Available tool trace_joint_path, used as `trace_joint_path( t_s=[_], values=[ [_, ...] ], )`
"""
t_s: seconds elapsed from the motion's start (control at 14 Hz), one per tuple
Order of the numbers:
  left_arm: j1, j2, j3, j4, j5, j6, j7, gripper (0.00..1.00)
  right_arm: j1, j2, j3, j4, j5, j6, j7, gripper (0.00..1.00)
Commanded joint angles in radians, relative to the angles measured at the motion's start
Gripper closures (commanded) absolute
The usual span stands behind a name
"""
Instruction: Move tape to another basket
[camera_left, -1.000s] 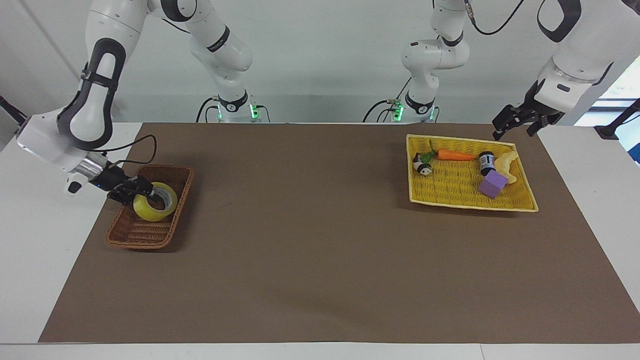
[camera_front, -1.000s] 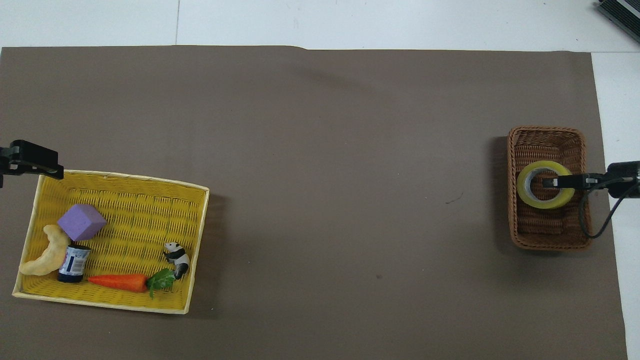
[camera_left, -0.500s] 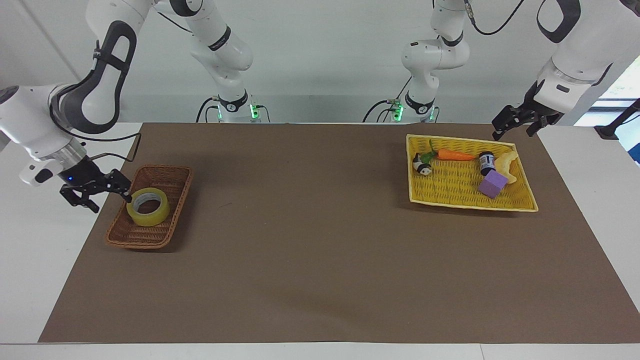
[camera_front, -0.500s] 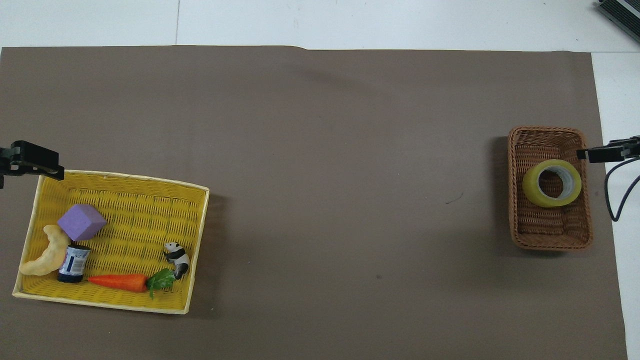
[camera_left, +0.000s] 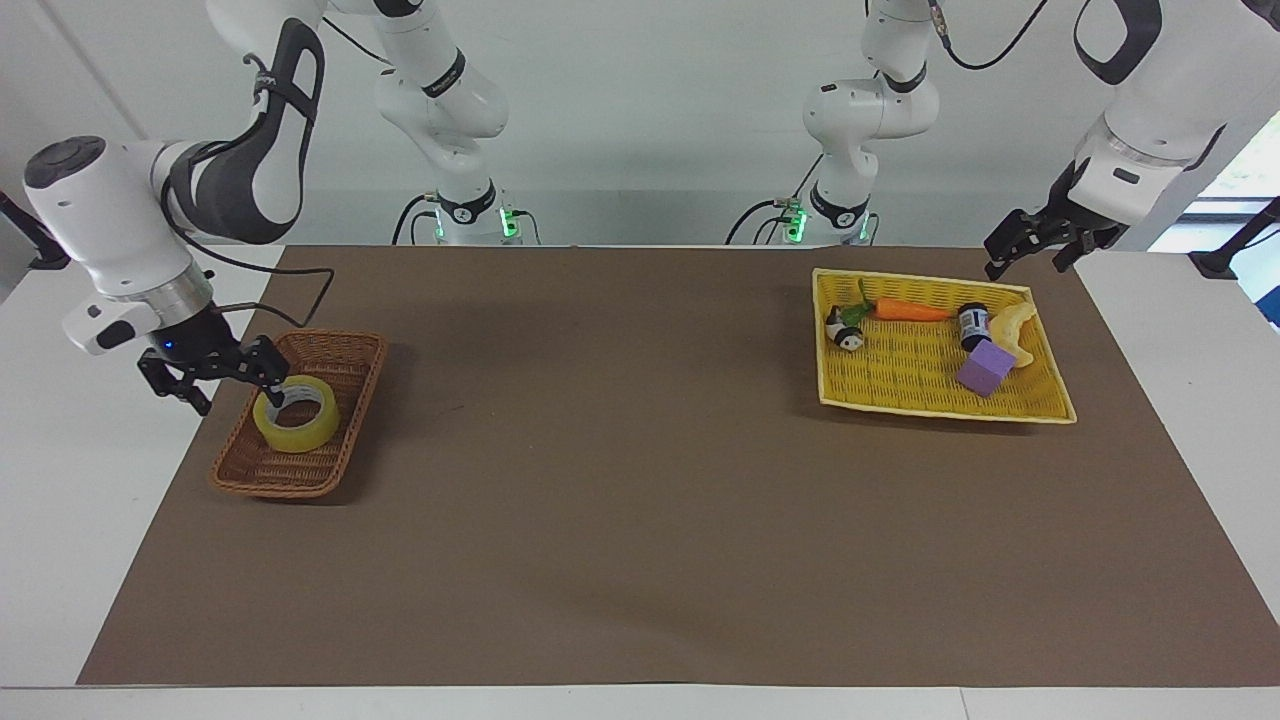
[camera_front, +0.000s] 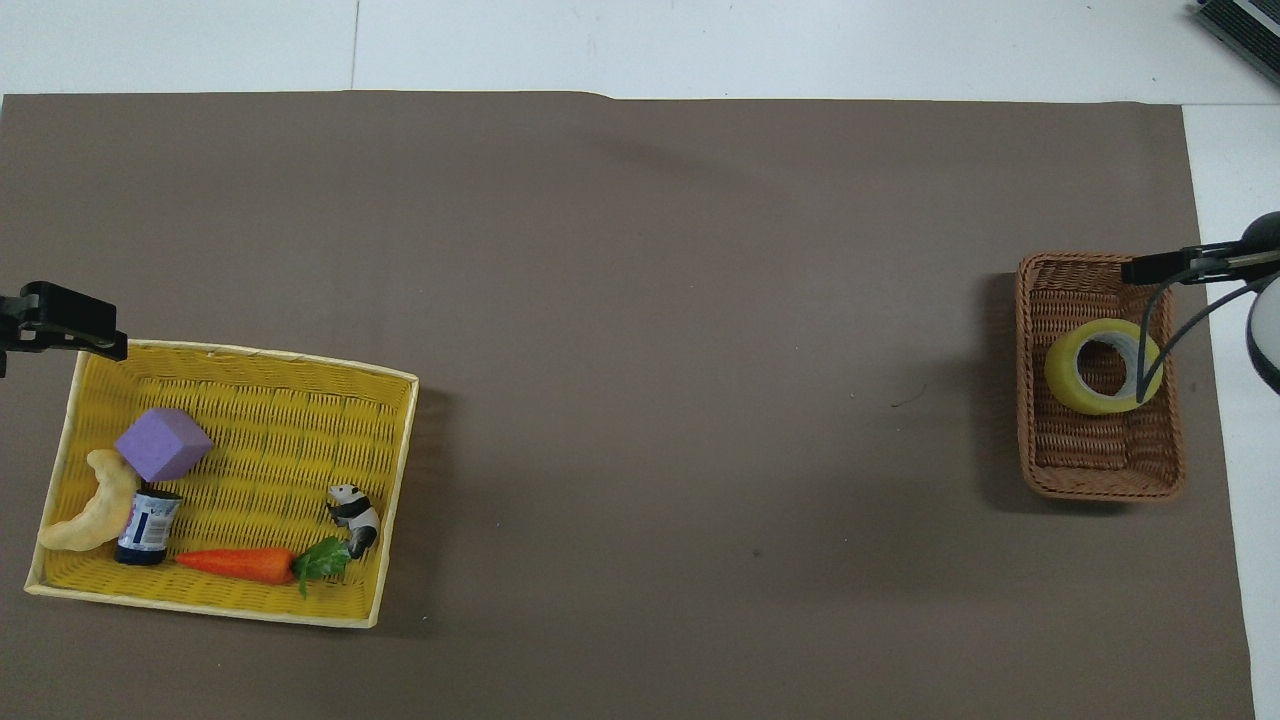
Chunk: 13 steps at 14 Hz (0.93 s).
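The tape (camera_left: 296, 413), a thick yellow roll, lies in the small brown wicker basket (camera_left: 262, 481) at the right arm's end of the table. From overhead the tape (camera_front: 1103, 366) sits in the middle of the basket (camera_front: 1100, 488). My right gripper (camera_left: 235, 395) hangs open over the basket's outer rim beside the tape, holding nothing. One of its fingers (camera_front: 1160, 268) shows from overhead, with its cable draped across the roll. My left gripper (camera_left: 1028, 265) waits open above the outer corner of the yellow tray.
The flat yellow woven tray (camera_left: 1040, 410) at the left arm's end holds a purple cube (camera_left: 985, 368), a carrot (camera_left: 910, 311), a small jar (camera_left: 972, 326), a panda figure (camera_left: 846, 335) and a pale crescent (camera_left: 1018, 330). A brown mat (camera_left: 640, 500) covers the table.
The right gripper has opened and let go of the tape, which dropped into the brown basket. It then drew out of the ring toward the table's end and turned. The left arm stayed still.
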Motion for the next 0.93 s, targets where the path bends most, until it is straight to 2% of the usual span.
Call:
trace_joint_path(
  t_s=[0.0,0.14,0.29,0.5,0.71,0.86],
  values=[
    [0.019,-0.023,-0.013,-0.026,0.023,-0.002,-0.009,0.0,0.054,-0.068,0.001,-0.026,-0.052,-0.069,0.165,0.0],
    [0.019,-0.024,-0.013,-0.028,0.023,-0.002,-0.009,0.0,0.127,-0.105,0.001,-0.038,-0.098,-0.133,0.304,0.0],
    [0.019,-0.024,-0.013,-0.029,0.023,-0.002,-0.009,0.0,0.204,-0.156,0.002,-0.09,-0.145,-0.143,0.442,0.0],
    [0.019,-0.024,-0.013,-0.029,0.023,-0.002,-0.009,0.0,0.307,-0.197,0.004,-0.104,-0.159,-0.208,0.604,0.0],
    [0.019,-0.024,-0.013,-0.029,0.023,-0.002,-0.009,0.0,0.332,-0.234,0.012,-0.072,-0.158,-0.282,0.611,0.0],
    [0.019,-0.024,-0.013,-0.029,0.023,-0.002,-0.009,0.0,0.33,-0.253,0.012,-0.008,-0.15,-0.368,0.572,0.0]
  ],
)
